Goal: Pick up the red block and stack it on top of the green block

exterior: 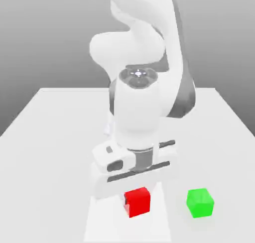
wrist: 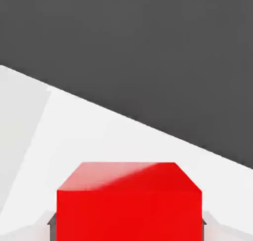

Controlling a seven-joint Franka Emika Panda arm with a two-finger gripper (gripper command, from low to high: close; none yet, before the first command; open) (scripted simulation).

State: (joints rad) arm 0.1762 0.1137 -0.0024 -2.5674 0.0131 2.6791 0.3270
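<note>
Red block (exterior: 137, 202) is in the grip, far as the hand view goes: fingers (wrist: 53, 230) sit one each side of it, pads right up against opposite faces, no gap to see b/w pad & block. So clamped on red, I'd say. Firmness of the hold: can't tell.

Status: reach done, grasp prob. done or just closing out. Left to do: lift, carry, set down on green block (exterior: 200, 203), release, back off. Stack = 0 so far; green has nothing on top & stands apart from red, w/ bare table (exterior: 55, 152) b/w them. Whether red is off the surface yet, can't tell; looks low, at or nr table level.

Pos. of red rel. to fingers: b/w them, roughly centred, sides about parallel to pads, no obvious skew. Its top face sits above the visible pad tips in the hand view's picture, so grip looks to be on its sides.

On the table: both blocks well away from the far edge, red approx. mid-width, green nearer the edge on the exterior view's right. Next move needs straight-up clearance first, then across to green; main risk is an off-centre drop.
</note>
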